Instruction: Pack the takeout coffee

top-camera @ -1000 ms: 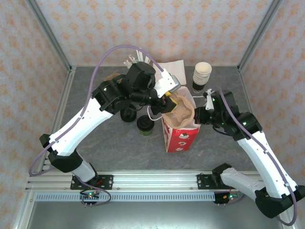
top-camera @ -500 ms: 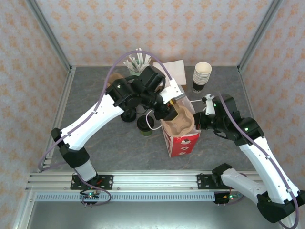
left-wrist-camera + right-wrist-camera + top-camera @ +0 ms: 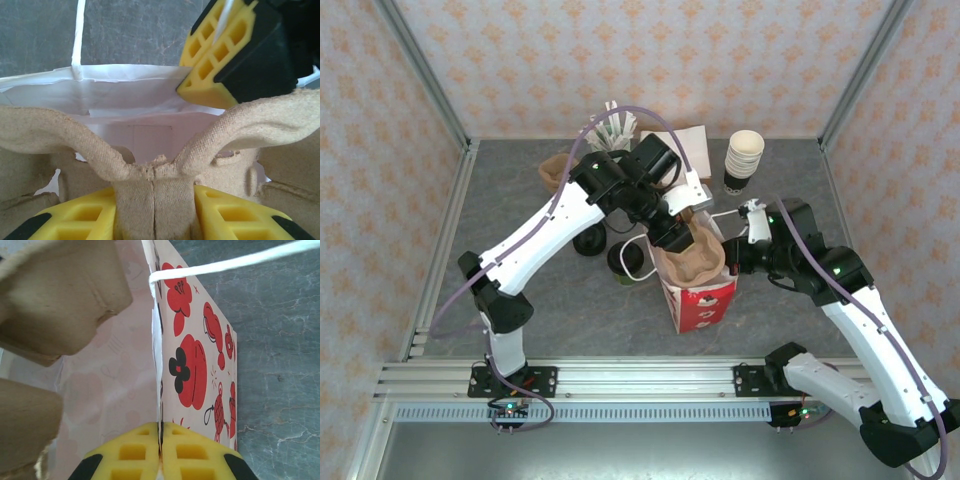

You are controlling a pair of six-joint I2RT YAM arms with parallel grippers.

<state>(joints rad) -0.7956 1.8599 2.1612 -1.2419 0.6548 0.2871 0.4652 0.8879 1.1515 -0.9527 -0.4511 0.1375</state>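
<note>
One white paper bag with red print (image 3: 705, 300) stands mid-frame in the top view, its wall pinched by the right gripper (image 3: 161, 452). At its mouth, the left gripper (image 3: 154, 210) clasps a beige moulded-pulp cup carrier (image 3: 690, 262) by its ridge. Just left stands the takeout coffee (image 3: 619, 258), a dark, black-lidded paper cup.

Nothing legible anywhere: no words, brands or numbers clear enough to read. On the outer wall of the paper bag (image 3: 200, 365), only printed red and black figures, flower-like and rounded, without letters. Behind the bag, on the stacked cups (image 3: 744, 155), any marking too small to tell.
</note>
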